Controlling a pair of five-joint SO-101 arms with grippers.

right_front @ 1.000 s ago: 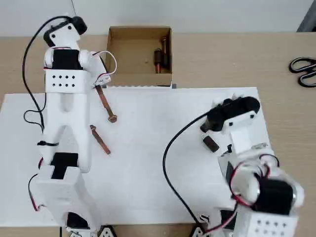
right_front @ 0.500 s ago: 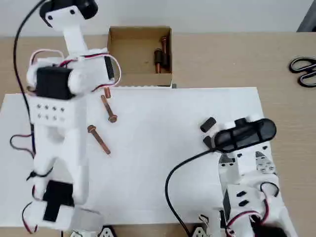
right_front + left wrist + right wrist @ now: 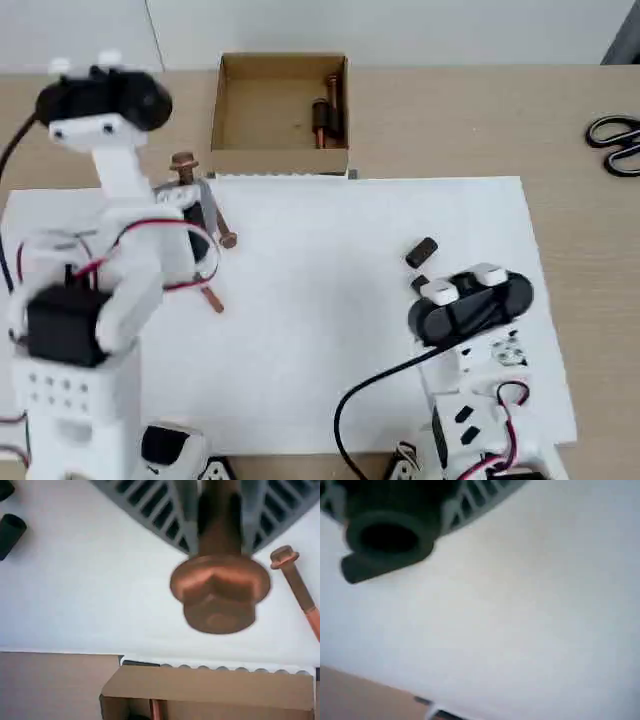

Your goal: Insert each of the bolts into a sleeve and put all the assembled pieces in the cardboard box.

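Note:
My left gripper (image 3: 220, 525) is shut on a copper bolt (image 3: 219, 592), held above the white paper with its hex head pointing toward the cardboard box (image 3: 210, 690). From above, that bolt's head (image 3: 183, 162) shows near the box's front left corner. Another bolt (image 3: 223, 233) lies loose on the paper, and a third bolt (image 3: 211, 299) is half hidden under the left arm. My right gripper (image 3: 390, 510) is shut on a black sleeve (image 3: 389, 536), its bore facing the camera. Two other sleeves lie on the paper just beyond the right arm.
The cardboard box (image 3: 232, 110) stands at the back and holds assembled pieces (image 3: 325, 112) against its right wall. Scissors (image 3: 614, 142) lie at the far right of the wooden table. White paper (image 3: 330, 330) covers the work area.
The left arm has lifted a bolt off the paper and folded back toward the front. The right arm drew back toward the near edge with one sleeve, leaving two other sleeves lying.

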